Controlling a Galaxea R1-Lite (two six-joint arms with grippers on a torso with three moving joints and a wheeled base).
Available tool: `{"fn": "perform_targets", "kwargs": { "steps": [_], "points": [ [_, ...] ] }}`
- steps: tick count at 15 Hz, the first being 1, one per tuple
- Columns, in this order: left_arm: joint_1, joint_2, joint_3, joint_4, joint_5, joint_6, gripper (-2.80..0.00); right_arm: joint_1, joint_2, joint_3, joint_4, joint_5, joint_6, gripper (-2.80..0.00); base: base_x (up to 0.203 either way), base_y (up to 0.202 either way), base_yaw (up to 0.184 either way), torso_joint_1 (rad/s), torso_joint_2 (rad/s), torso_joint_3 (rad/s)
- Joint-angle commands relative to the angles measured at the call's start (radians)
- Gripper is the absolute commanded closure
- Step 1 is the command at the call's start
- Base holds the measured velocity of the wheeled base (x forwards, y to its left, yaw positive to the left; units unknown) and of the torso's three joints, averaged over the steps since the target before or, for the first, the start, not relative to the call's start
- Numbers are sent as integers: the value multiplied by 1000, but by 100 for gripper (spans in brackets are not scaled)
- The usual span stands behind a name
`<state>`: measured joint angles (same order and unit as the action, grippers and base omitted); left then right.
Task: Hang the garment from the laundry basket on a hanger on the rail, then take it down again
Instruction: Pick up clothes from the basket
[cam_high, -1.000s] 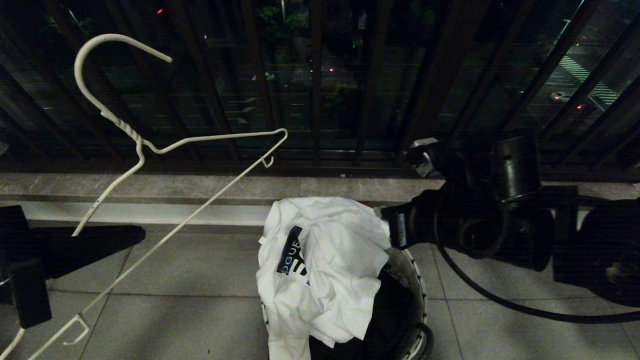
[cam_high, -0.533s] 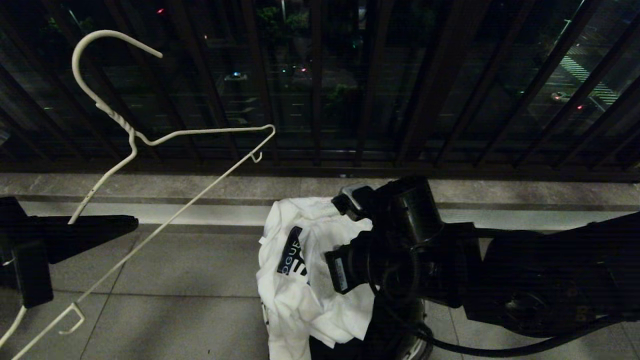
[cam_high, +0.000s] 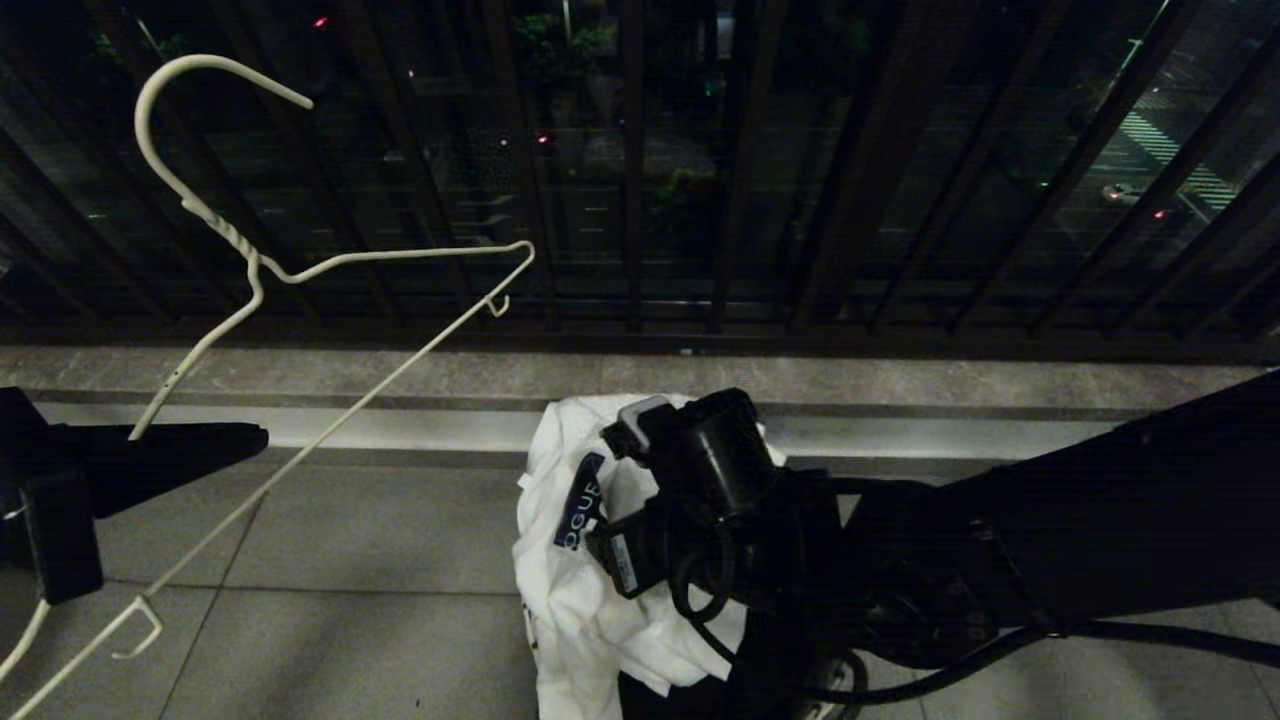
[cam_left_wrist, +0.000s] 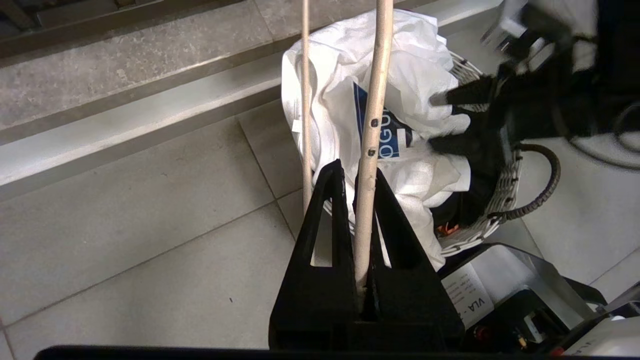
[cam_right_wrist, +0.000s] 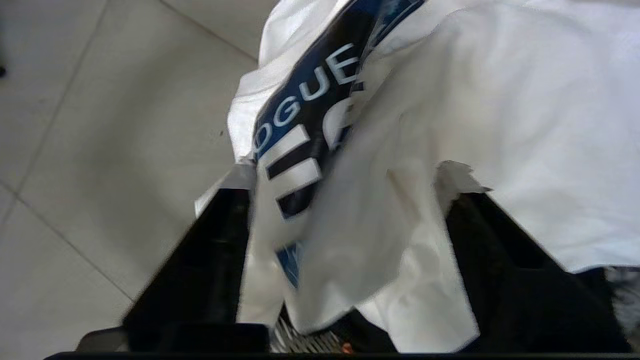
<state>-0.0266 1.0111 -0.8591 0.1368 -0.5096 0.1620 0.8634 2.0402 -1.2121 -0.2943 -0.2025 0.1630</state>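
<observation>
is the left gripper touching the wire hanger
Touching. The left wrist view shows the left gripper shut on the hanger, its fingers pressed against the wire on both sides with no gap.

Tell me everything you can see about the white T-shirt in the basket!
The T-shirt is white, soft-looking cloth, all crumpled up. It has a dark blue patch with white letters. It sits heaped on the laundry basket and spills over its rim toward the floor tiles. Something black lies under it. The right gripper is open, with its two black fingers on either side of a fold of the shirt. The thin white hanger is held up apart from it, not touching.
</observation>
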Motion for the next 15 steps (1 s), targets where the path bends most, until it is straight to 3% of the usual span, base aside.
{"fn": "perform_targets", "kwargs": {
  "steps": [1, 5, 6, 15],
  "points": [
    [4, -2, 0, 0, -3, 2, 0, 12, 43, -10, -2, -9, 1, -280, 0, 0, 0, 0, 0, 0],
    [2, 1, 0, 0, -4, 2, 0, 16, 91, -20, -24, -55, -13, -280, 0, 0, 0, 0, 0, 0],
    [2, 1, 0, 1, -4, 2, 0, 16, 91, -20, -24, -55, -13, 0, 0, 0, 0, 0, 0, 0],
    [2, -6, 1, 1, -4, 2, 0, -1, -72, 123, 15, -91, -11, 0, 0, 0, 0, 0, 0, 0]
  ]
}}
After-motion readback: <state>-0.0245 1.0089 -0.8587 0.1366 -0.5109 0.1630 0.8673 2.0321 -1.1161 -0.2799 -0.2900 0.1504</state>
